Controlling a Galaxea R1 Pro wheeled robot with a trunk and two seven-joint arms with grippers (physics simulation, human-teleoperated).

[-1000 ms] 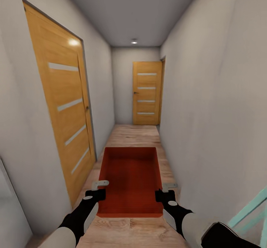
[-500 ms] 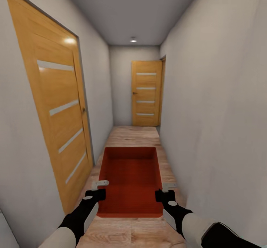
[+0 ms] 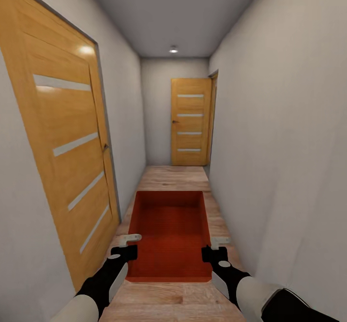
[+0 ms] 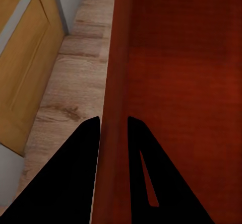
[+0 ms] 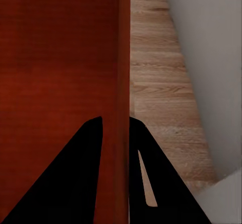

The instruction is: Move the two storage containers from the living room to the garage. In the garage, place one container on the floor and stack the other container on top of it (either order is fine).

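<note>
An orange-red storage container (image 3: 169,233), an open-topped tray, hangs level in front of me above a wood-plank corridor floor (image 3: 176,177). My left gripper (image 3: 129,245) is shut on its left wall and my right gripper (image 3: 214,247) is shut on its right wall. In the left wrist view the gripper (image 4: 113,119) straddles the thin wall of the container (image 4: 186,83). In the right wrist view the gripper (image 5: 116,118) pinches the opposite wall of the container (image 5: 55,58). The living room and the garage are out of view.
I am in a narrow corridor between grey walls. A slatted light-wood door (image 3: 62,158) stands shut close on the left. Another such door (image 3: 191,122) stands open against the end wall. The right wall (image 3: 289,143) runs close beside the tray.
The whole view has advanced along the corridor: the left door looms larger, and the nearer ceiling lamp and the teal object at lower right have left the picture. Both grippers hold the tray as before.
</note>
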